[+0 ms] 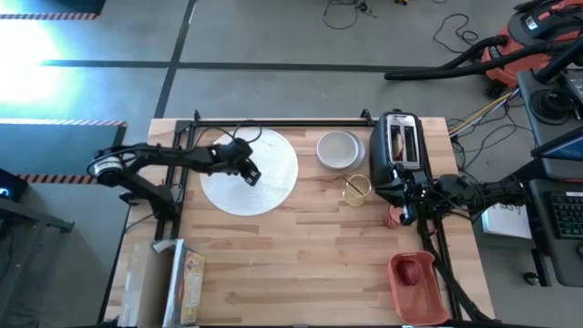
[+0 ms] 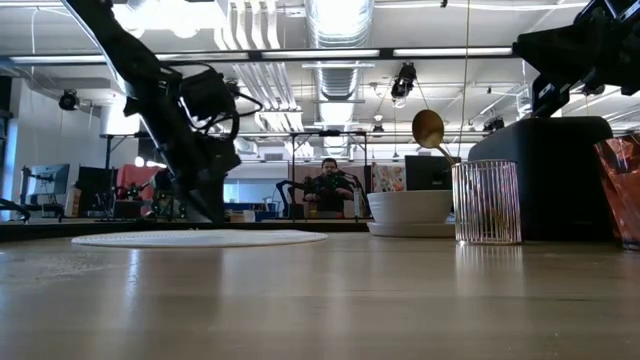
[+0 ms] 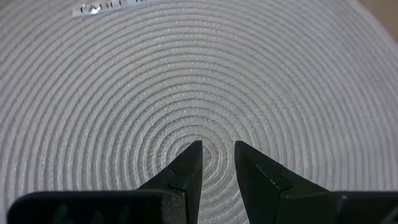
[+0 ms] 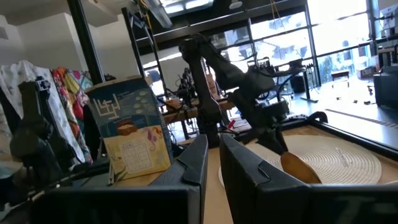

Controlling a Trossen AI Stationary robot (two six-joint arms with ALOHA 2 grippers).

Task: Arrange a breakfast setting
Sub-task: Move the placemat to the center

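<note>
The large round white plate [image 1: 273, 187], woven in rings [image 3: 186, 74], lies flat at the table's far left. My left gripper [image 1: 250, 173] [image 3: 216, 152] points down over the plate's middle, its fingers a little apart and empty. The small white bowl [image 1: 339, 149] stands right of the plate. The clear glass [image 1: 357, 190] [image 2: 487, 202] holds the gold spoon [image 2: 430, 130]. The brown toast [image 1: 398, 141] stands in the black toaster [image 1: 399, 155]. My right gripper [image 1: 404, 215] [image 4: 214, 149] is shut, raised beside the small red cup [image 1: 393, 218]. The red fruit [image 1: 412, 271] lies in a red tray.
The red tray [image 1: 416, 281] sits at the near right corner. A cereal box [image 1: 173, 282] lies at the near left. A black rail [image 1: 273, 123] runs along the far edge. Bare wood [image 1: 301, 264] lies between box and tray. A person [image 2: 330, 185] sits beyond the table.
</note>
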